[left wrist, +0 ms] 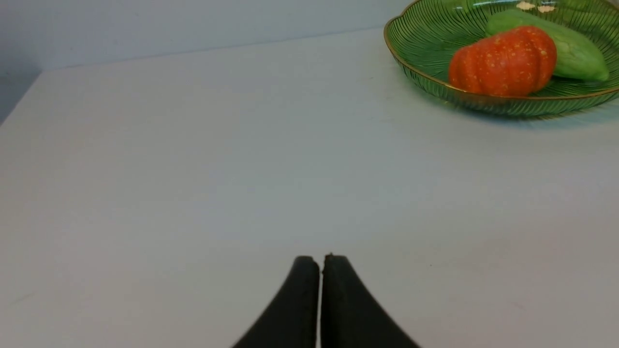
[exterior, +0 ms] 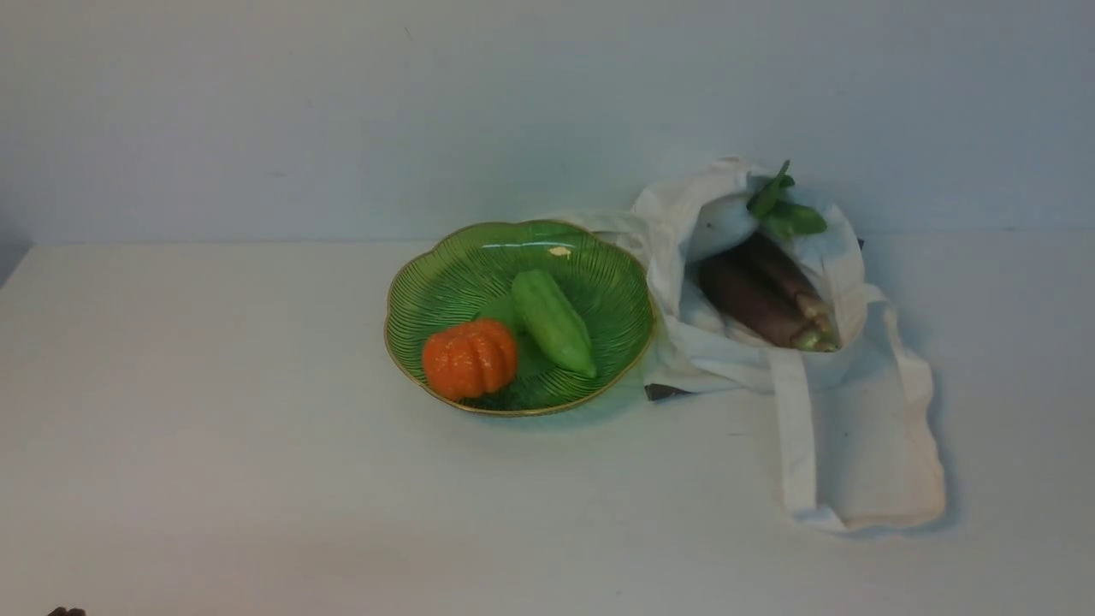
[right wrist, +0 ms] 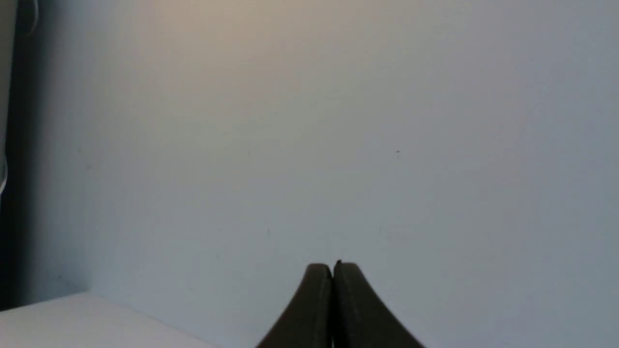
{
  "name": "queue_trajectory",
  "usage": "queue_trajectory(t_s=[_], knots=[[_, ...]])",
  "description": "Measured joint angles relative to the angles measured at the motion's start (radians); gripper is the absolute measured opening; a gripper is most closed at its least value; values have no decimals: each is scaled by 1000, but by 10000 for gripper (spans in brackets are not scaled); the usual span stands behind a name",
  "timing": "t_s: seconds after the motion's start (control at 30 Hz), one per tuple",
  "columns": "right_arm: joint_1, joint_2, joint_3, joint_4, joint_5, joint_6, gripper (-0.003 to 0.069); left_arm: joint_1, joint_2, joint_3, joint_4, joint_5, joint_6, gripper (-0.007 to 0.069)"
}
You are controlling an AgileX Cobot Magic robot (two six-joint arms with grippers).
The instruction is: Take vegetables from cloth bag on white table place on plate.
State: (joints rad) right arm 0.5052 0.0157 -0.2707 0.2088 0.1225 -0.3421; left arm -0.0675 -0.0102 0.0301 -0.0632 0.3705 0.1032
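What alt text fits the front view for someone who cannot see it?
A green plate on a white table holds a light green gourd and an orange pumpkin. Beside it, on the robot's right, an open cloth bag shows two purple eggplants and green leaves.

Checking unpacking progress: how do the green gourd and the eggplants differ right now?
The gourd lies on the plate beside the pumpkin; the eggplants lie inside the cloth bag. The gourd is smooth light green; the eggplants are dark purple. Both are elongated, lying on their sides.
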Motion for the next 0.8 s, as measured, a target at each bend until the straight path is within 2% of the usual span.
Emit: queue_trajectory(t_s=[0.37,0.5,0.63,0.8], knots=[[0,15,22,-1,88,6,-15,0,0,0,0,0,0,-5],[-12,24,70,-41,90,65,-15,0,0,0,0,0,0,-5],[-105,25,158,-131,97,211,-15,0,0,0,0,0,0,-5],[-292,26,251,-193,138,397,-15,0,0,0,0,0,0,-5]])
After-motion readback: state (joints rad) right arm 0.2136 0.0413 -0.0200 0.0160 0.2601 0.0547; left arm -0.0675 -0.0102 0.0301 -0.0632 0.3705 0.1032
